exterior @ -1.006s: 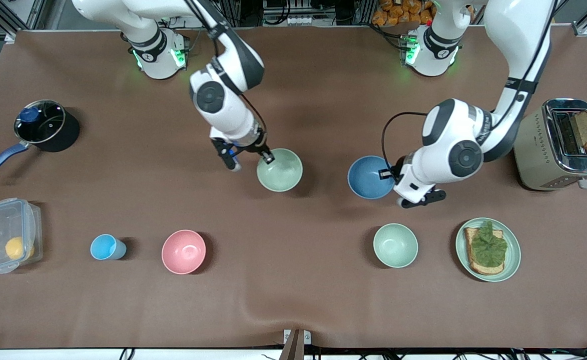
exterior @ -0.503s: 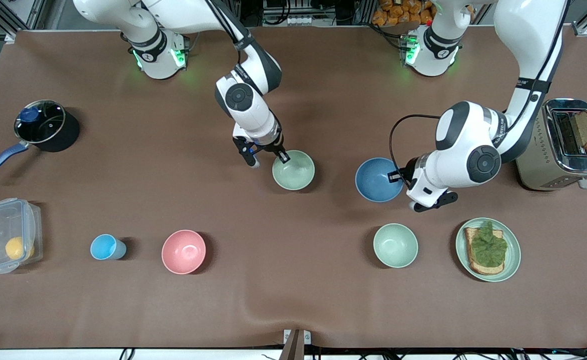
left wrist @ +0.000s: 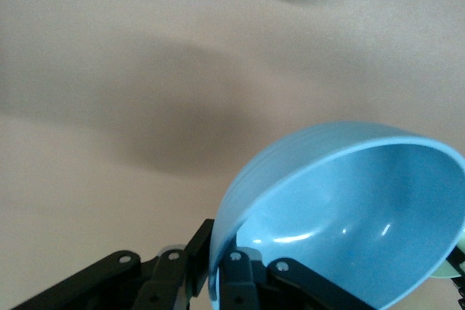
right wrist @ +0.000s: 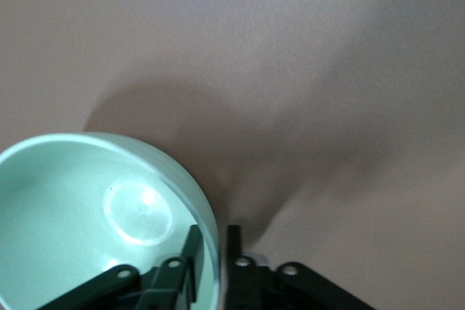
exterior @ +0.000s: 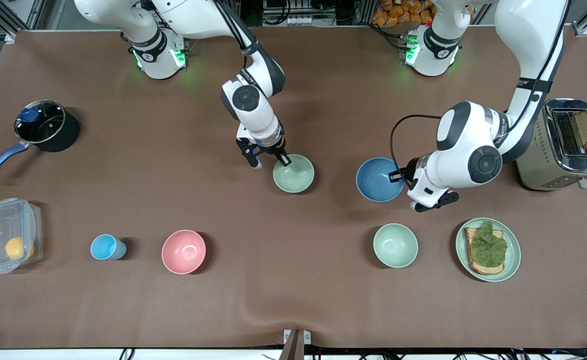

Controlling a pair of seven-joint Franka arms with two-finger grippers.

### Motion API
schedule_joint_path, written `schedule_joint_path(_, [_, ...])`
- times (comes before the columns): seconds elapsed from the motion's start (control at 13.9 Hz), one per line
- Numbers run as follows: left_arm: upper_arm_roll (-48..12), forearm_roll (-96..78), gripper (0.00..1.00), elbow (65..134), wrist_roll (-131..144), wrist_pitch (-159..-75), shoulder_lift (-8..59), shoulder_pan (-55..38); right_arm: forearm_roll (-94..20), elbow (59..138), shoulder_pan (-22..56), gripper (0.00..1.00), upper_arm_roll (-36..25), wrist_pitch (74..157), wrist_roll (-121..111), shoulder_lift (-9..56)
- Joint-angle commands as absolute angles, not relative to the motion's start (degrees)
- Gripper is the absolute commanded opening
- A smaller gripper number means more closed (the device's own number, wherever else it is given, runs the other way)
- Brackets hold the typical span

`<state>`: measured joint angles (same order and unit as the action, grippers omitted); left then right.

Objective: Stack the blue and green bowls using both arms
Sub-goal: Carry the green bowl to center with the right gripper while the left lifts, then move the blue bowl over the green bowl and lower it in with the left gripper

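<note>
My right gripper (exterior: 278, 160) is opening at the rim of the green bowl (exterior: 294, 174), a pale sage bowl resting upright on the middle of the table. In the right wrist view the fingers stand apart on either side of the green bowl's (right wrist: 87, 208) wall at the right gripper (right wrist: 214, 252). My left gripper (exterior: 405, 183) is shut on the rim of the blue bowl (exterior: 378, 179) and holds it tilted above the table, beside the green bowl toward the left arm's end. The left wrist view shows the blue bowl (left wrist: 349, 208) clamped in the left gripper (left wrist: 218, 274).
A mint-green bowl (exterior: 395, 245) and a green plate (exterior: 511, 260) with toast lie nearer the camera than the blue bowl. A toaster (exterior: 561, 145) stands at the left arm's end. A pink bowl (exterior: 183, 251), light-blue cup (exterior: 106, 247), plastic box (exterior: 7, 235) and pot (exterior: 43, 125) sit toward the right arm's end.
My right gripper has carried the green bowl toward the left arm's end, closer to the blue bowl, and lower. My left gripper with the blue bowl shifted slightly toward the toaster.
</note>
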<state>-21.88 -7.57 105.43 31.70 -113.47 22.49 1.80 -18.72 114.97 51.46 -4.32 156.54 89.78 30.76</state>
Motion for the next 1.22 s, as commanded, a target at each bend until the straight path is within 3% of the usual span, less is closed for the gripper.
schedule_joint_path(0.0, [-22.24,-9.05,0.0,105.73,34.01,-113.02,21.88,0.89,-17.49,114.0,50.55,1.0,-5.1,152.0,92.2,29.02])
schedule_joint_path(0.29, [-22.24,-9.14,0.0,104.68,38.49,-113.99,22.85,-2.45,-17.67,108.83,44.92,1.0,-5.1,136.53,91.23,25.49])
schedule_joint_path(0.43, [-22.24,-10.27,0.0,102.84,40.25,-114.08,24.68,-3.42,-17.93,106.97,42.73,1.0,-5.01,132.64,91.06,25.31])
schedule_joint_path(0.72, [-22.5,-14.06,0.0,99.59,39.82,-114.34,27.41,-6.15,-22.99,106.79,39.29,1.0,-4.83,134.72,89.74,27.41])
schedule_joint_path(1.15, [-24.43,-16.52,0.0,97.29,40.17,-116.98,31.46,-9.05,-31.64,107.31,40.07,1.0,-4.75,142.46,86.66,32.34])
